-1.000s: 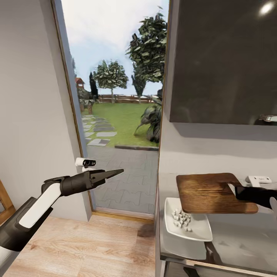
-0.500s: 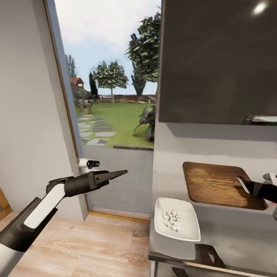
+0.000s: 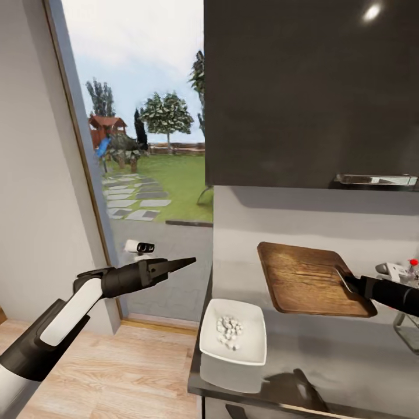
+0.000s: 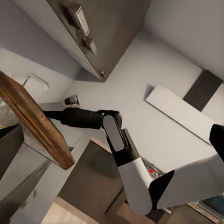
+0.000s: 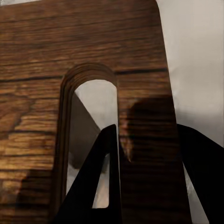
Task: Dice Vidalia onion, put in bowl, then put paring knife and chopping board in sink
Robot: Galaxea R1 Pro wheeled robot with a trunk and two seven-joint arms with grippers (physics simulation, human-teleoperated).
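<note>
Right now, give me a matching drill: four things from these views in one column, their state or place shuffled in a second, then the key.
Things:
1. chopping board
2. bowl
3. left gripper
4. right gripper

States:
A. fingers together, holding nothing, out over the floor by the doorway
B. lifted and tilted above the countertop, held at its slotted end
C. rests on the countertop near its corner, with diced onion inside
D. fingers shut on the board's edge, one through the handle slot

Pairs: 1-B, 2-C, 3-A, 4-D
</note>
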